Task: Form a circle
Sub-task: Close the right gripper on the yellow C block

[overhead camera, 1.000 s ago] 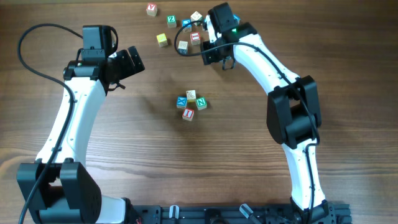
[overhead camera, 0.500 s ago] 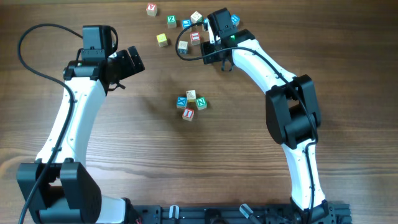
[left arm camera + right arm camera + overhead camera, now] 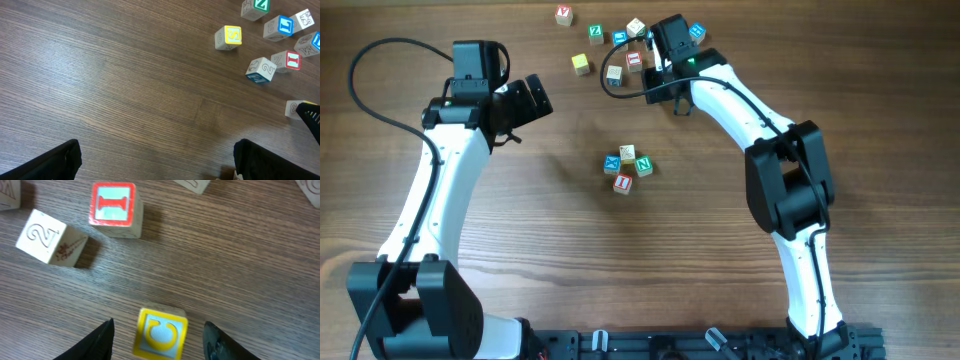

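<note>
Two cubes inside the right arm's cable loop: red I [image 3: 112,207], 2 [image 3: 42,235]

The left arm [image 3: 438,190] and right arm [image 3: 742,100] share white links, black joints and looping black cables [image 3: 360,70].

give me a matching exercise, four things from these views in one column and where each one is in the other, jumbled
1 left gripper
2 yellow-framed cube
3 small cluster of cubes
4 red-framed cube

a mid-table, apart from both arms
b between the open fingers of the right gripper
c beside the cube marked 2
d open over a bare stretch of the table

Pairs: 1-d, 2-b, 3-a, 4-c
</note>
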{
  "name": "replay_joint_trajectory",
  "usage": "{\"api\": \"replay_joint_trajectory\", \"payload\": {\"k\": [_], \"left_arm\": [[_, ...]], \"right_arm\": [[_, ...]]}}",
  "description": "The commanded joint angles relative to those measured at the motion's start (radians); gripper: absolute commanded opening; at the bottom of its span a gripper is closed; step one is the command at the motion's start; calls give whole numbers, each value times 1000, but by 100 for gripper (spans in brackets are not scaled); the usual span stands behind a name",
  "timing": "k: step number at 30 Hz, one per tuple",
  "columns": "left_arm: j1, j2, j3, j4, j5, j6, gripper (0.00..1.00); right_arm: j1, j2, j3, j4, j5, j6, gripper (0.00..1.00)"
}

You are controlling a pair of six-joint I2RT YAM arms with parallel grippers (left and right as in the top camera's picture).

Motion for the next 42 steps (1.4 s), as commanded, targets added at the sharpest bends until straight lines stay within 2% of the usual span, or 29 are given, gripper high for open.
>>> {"api": "replay_joint_trajectory", "payload": {"k": [1, 5, 14, 22, 27, 38, 42], "left_arm": [[4, 3, 0, 3, -9, -8, 100], [4, 3, 0, 3, -9, -8, 100], [4, 3, 0, 3, -9, -8, 100], [4, 3, 0, 3, -9, -8, 100], [4, 3, 0, 3, -9, -8, 100], [4, 3, 0, 3, -9, -8, 100], [4, 3, 0, 3, -9, -8, 100]], "right_arm": [[5, 34, -11, 9, 21, 14, 50], [4, 35, -11, 3, 29, 5, 42], [3, 35, -11, -4, 112, 3, 42], [2, 35, -11, -7, 111, 4, 37], [2, 35, -11, -31, 111, 5, 41], [2, 35, -11, -3, 111, -21, 42], [2, 35, -11, 7, 108, -22, 36]]}}
